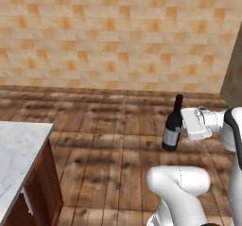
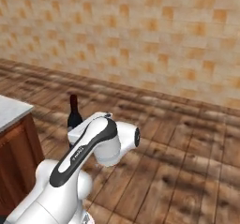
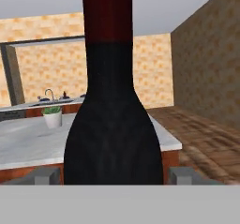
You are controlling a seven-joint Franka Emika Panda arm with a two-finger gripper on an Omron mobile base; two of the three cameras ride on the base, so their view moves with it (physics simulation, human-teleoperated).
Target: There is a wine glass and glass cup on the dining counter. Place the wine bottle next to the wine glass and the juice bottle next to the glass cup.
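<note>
My gripper (image 1: 179,131) is shut on the wine bottle (image 1: 172,126), a dark bottle with a dark red neck and a pale label. It hangs upright in the air above the wooden floor. In the hand view the wine bottle (image 3: 112,124) stands between the two fingertips (image 3: 44,175). In the right base view the wine bottle (image 2: 73,111) rises behind my forearm. In the hand view, far behind it, a curved tap marks the dining counter (image 3: 28,105). The wine glass, the glass cup and the juice bottle are out of view.
A marble-topped counter on a brown wood base (image 1: 16,154) stands at the lower left, its corner (image 2: 9,111) close to my arm. In the hand view a nearer marble top (image 3: 28,143) carries a small potted plant (image 3: 52,116). Wooden floor (image 1: 104,126) stretches to the tiled wall.
</note>
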